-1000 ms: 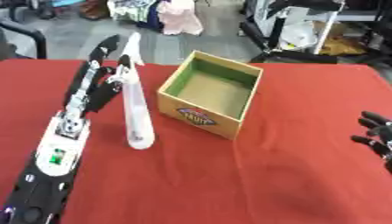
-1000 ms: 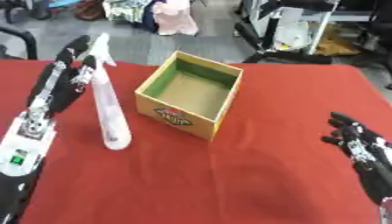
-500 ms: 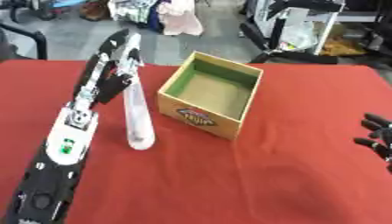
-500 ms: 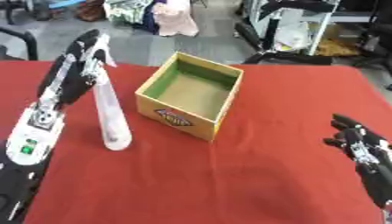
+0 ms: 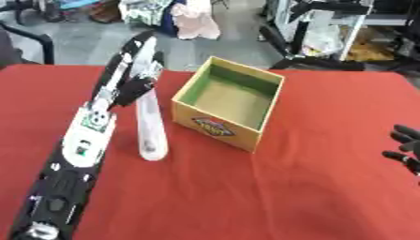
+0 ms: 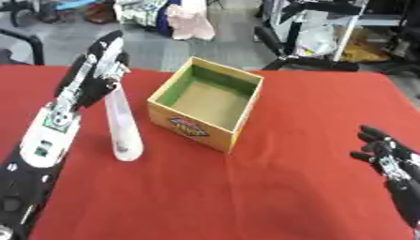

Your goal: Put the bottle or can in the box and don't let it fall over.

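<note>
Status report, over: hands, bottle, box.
Left hand at the white bottle top, grip unclear. Right hand idle, open, lower right. Bottle stands beside the empty box, outside. Nothing between them.

**No readable text in the views**

The yellow box (image 5: 228, 101) carries a label (image 5: 215, 126) on its front side, with a diamond-shaped dark blue field, a red and yellow border and some light marks inside. The marks look like letters, but they are too blurred to read. On the left arm (image 5: 88, 136) there is a white panel with a round dark mark and a small green spot; no letter or number can be made out there. The white bottle (image 6: 122, 125) shows no print that can be read.
</note>
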`<state>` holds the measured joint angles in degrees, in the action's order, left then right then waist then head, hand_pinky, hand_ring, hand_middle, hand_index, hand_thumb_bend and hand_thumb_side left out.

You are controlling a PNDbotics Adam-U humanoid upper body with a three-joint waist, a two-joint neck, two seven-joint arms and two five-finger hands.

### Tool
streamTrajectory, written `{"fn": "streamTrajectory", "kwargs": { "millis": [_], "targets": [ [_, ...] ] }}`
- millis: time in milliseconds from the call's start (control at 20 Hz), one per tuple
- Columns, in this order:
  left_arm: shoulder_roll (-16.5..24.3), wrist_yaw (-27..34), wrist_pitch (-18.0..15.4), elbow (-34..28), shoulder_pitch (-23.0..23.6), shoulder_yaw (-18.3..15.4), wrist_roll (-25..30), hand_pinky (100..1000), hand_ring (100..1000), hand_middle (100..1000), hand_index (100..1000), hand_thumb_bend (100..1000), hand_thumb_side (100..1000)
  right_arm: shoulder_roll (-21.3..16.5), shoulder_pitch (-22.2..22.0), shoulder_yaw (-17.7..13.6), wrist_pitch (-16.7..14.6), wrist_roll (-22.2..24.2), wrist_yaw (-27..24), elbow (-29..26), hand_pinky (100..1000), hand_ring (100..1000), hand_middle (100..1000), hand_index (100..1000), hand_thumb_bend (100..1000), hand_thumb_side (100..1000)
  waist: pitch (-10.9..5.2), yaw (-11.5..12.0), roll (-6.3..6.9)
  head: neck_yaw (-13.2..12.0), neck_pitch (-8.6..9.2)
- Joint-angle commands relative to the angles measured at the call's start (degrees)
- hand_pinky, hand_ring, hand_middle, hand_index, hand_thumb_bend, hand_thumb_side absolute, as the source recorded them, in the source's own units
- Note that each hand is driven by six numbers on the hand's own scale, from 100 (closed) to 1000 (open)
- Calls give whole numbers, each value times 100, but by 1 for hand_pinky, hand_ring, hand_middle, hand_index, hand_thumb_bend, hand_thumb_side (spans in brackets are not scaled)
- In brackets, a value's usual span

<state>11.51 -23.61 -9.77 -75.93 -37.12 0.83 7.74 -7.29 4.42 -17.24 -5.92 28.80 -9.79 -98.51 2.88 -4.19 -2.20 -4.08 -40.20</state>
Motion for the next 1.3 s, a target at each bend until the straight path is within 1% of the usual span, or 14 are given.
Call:
{"fn": "streamTrajectory", "kwargs": {
  "millis": [50,500,600,650,700,750,800,850,950,1000,1150,1200,1250,1300],
  "targets": [
    [31,-71,-41,19,-164,-5,16,618,1000,962,990,100,757,-59,24,6,6,-1,16,-114,796,971,905,588,100,486,-96,-11,6,-29,37],
    [22,-221,-102,221,-183,-3,43,608,1000,954,975,100,728,-52,21,5,22,-10,21,-112,796,972,907,588,100,486,-93,-22,8,-46,40],
    [23,-251,-106,263,-185,-13,26,601,1000,946,963,100,700,-51,20,5,25,-12,24,-111,796,972,907,588,100,486,-93,-23,8,-48,36],
    [25,-261,-103,283,-185,-20,15,591,1000,935,952,100,666,-50,20,5,26,-14,24,-111,796,972,907,588,100,486,-93,-24,9,-47,36],
    [27,-269,-98,301,-184,-26,3,589,1000,933,950,100,660,-49,20,4,27,-15,25,-111,796,972,907,588,100,486,-92,-25,9,-47,36],
    [28,-274,-87,319,-181,-36,-15,562,1000,907,924,100,607,-49,18,3,30,-18,27,-109,796,972,907,588,100,486,-92,-24,10,-45,36],
    [28,-278,-75,336,-180,-44,-38,552,1000,894,911,100,587,-48,16,3,33,-21,30,-108,796,972,908,588,100,486,-92,-23,10,-43,36],
    [28,-282,-59,355,-179,-53,-67,515,1000,847,870,100,543,-48,16,4,34,-24,32,-107,796,972,908,588,100,485,-93,-22,9,-43,36],
    [28,-282,-9,414,-187,-79,-169,452,1000,776,812,100,500,-46,16,7,36,-25,32,-106,796,972,908,589,100,485,-93,-23,8,-46,34],
    [29,-277,12,443,-194,-86,-224,432,1000,754,795,100,494,-47,15,8,36,-25,32,-105,796,972,908,589,100,485,-94,-24,6,-47,33],
    [35,-220,83,525,-226,-118,-398,325,1000,607,687,100,518,-45,12,9,38,-28,31,-103,796,972,909,589,100,485,-93,-27,4,-50,29],
    [39,-178,109,548,-241,-128,-461,313,1000,593,675,100,522,-45,12,10,38,-28,31,-102,796,972,909,589,100,485,-93,-29,3,-48,27],
    [44,-134,129,566,-256,-134,-517,271,1000,541,634,100,536,-45,11,12,39,-28,32,-101,796,973,909,589,100,485,-92,-30,2,-47,25],
    [53,-78,147,582,-275,-142,-571,248,1000,518,614,100,536,-44,11,14,39,-27,32,-100,796,973,910,589,100,486,-92,-33,2,-48,23]
  ]
}}
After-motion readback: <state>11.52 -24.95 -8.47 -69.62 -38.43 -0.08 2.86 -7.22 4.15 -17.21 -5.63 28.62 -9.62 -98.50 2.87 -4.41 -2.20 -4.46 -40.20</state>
